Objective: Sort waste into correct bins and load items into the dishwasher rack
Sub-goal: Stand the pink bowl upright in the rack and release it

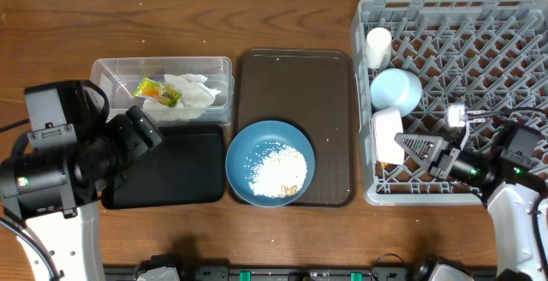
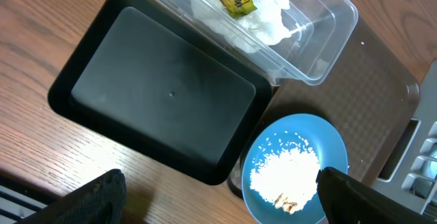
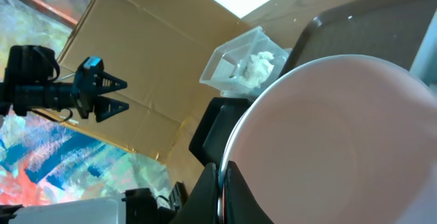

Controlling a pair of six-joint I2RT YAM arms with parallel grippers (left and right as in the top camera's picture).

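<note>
Your left gripper [image 2: 220,183], spread wide and empty, hovers over the shallow black rectangular tray [image 1: 171,168]. The large light-blue dish [image 1: 248,148] of loose white rice grains [image 1: 276,170] lies just right of it at lower centre (left arm nearer, I judge). Your right gripper [image 1: 417,150] is clenched on the small white bowl [image 1: 387,135] in the grey plastic rack [image 1: 514,24].

The left arm [image 1: 60,157] is bulky matte-black housings above a white link, with a small green light and a black cable. The right arm [image 1: 518,211] has a white link, black wrist, green light, thin wires and a ribbed black finger [image 1: 418,148].
</note>
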